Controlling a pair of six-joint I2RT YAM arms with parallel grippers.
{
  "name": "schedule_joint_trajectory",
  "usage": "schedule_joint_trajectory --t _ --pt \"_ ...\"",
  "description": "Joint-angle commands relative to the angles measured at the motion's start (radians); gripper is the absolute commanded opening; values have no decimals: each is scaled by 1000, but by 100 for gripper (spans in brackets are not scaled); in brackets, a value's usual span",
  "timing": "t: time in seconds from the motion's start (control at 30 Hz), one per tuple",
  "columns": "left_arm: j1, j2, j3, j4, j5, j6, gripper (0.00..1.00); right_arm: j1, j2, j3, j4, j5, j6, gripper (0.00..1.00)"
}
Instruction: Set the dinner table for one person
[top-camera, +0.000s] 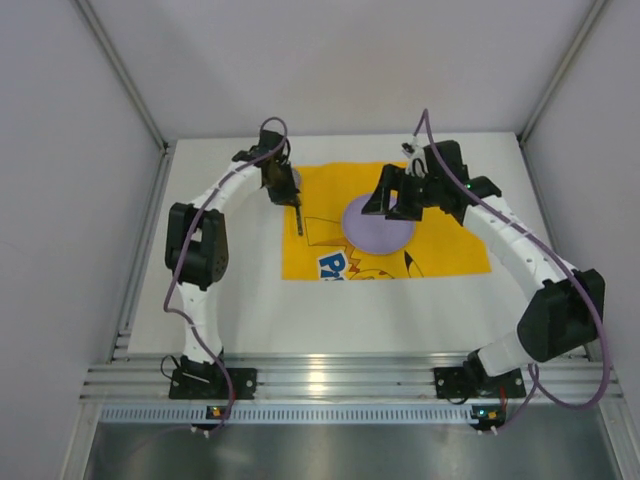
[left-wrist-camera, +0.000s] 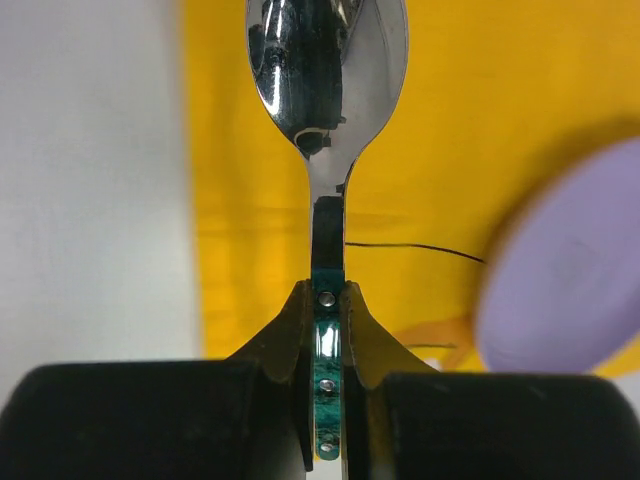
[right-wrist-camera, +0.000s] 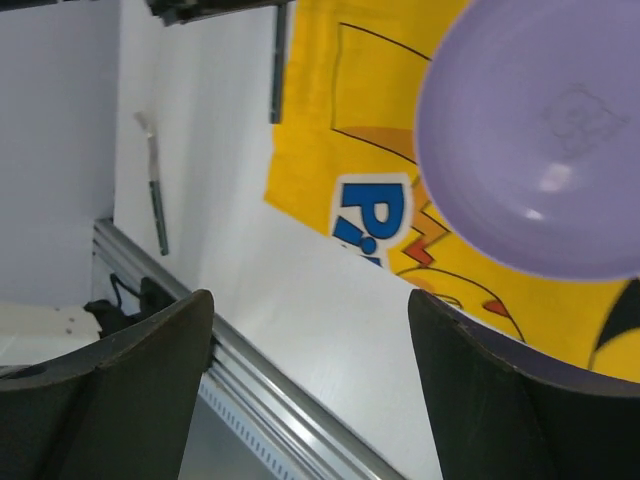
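The left gripper (left-wrist-camera: 327, 300) was pinched tight on the green handle of the shiny steel spoon (left-wrist-camera: 328, 90), with the bowl pointing out over the left strip of the yellow cartoon-printed cloth (left-wrist-camera: 450, 150). If it were me, I'd bring it down flat just beside the round lilac plate (top-camera: 378, 222), not touching it, and only let go once it rested. The plate sat mid-cloth on the big white dinner table (top-camera: 400, 310). The left arm was folded at the elbow, forearm reaching toward the cloth's far left corner. The right gripper (right-wrist-camera: 310, 340) hung wide, holding nothing, by the plate's far edge.
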Motion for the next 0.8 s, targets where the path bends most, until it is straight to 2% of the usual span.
schedule_joint_trajectory --t 0.0,0.17,0.37,0.57,0.77 --pt "-77 -125 132 -1 151 -114 0 64 62 57 227 -152 102 79" --pt "-160 -169 189 1 241 -204 0 96 134 77 256 -140 119 68" --pt "-241 -218 186 57 288 -283 0 104 145 42 258 -83 111 65" --pt "-269 -229 149 24 223 -242 0 104 114 7 279 -71 122 64" --pt "-272 -185 120 -88 21 -56 0 97 27 -4 177 16 73 67"
